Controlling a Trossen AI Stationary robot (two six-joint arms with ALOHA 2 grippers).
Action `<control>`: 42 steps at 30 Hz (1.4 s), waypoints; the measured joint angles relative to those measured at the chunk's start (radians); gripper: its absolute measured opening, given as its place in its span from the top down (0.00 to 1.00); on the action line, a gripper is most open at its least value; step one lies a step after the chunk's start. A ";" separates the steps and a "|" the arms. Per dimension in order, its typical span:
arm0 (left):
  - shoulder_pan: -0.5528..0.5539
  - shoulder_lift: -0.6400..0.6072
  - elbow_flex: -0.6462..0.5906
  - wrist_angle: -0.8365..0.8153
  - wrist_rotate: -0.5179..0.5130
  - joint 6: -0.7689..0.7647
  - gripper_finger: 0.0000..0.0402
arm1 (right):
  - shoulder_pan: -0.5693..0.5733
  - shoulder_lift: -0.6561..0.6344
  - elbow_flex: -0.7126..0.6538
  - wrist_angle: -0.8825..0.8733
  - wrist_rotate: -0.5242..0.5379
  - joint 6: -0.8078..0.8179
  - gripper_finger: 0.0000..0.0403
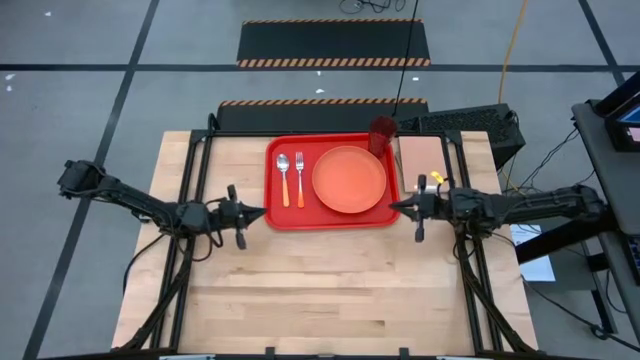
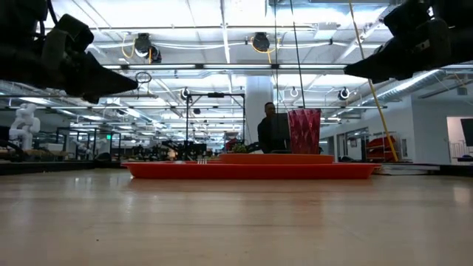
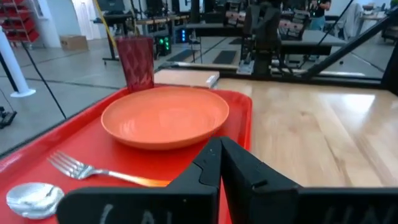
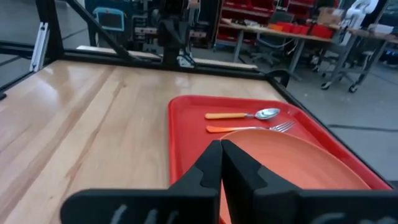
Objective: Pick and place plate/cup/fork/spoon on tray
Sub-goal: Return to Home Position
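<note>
The red tray lies at the table's far middle. On it rest the orange plate, the spoon and the fork side by side left of the plate, and the dark red cup upright in the tray's far right corner. My left gripper is shut and empty, level, just off the tray's left near corner. My right gripper is shut and empty, level, at the tray's right near corner. The plate, the fork, the spoon and the cup show in the left wrist view too.
A tan-pink rectangular pad lies right of the tray. Bare wooden tabletop stretches toward the near edge. A dark frame runs along the table's sides. A person sits in the room behind the table.
</note>
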 joint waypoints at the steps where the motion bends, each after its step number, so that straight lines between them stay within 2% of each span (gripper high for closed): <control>1: 0.000 0.000 0.000 -0.010 0.000 -0.011 0.98 | -0.001 -0.019 -0.010 -0.002 0.000 -0.003 1.00; 6: 0.000 0.002 0.000 -0.018 0.017 -0.006 0.99 | -0.002 -0.100 -0.052 -0.013 -0.002 -0.015 1.00; 21: 0.000 -0.001 0.000 0.103 0.019 0.194 0.97 | -0.002 -0.306 -0.078 -0.120 -0.007 0.042 1.00; 25: 0.000 -0.001 0.000 0.108 0.019 0.198 0.97 | -0.002 -0.353 -0.135 -0.079 -0.087 0.030 1.00; 29: 0.000 -0.001 0.000 0.110 0.019 0.196 0.99 | -0.001 -0.391 -0.187 -0.027 -0.086 0.028 1.00; 34: 0.000 0.000 0.001 0.113 0.019 0.189 0.96 | -0.001 -0.418 -0.187 -0.064 -0.085 0.016 1.00; 42: 0.000 0.000 0.001 0.113 0.019 0.195 0.98 | 0.000 -0.490 -0.174 -0.120 -0.087 0.068 1.00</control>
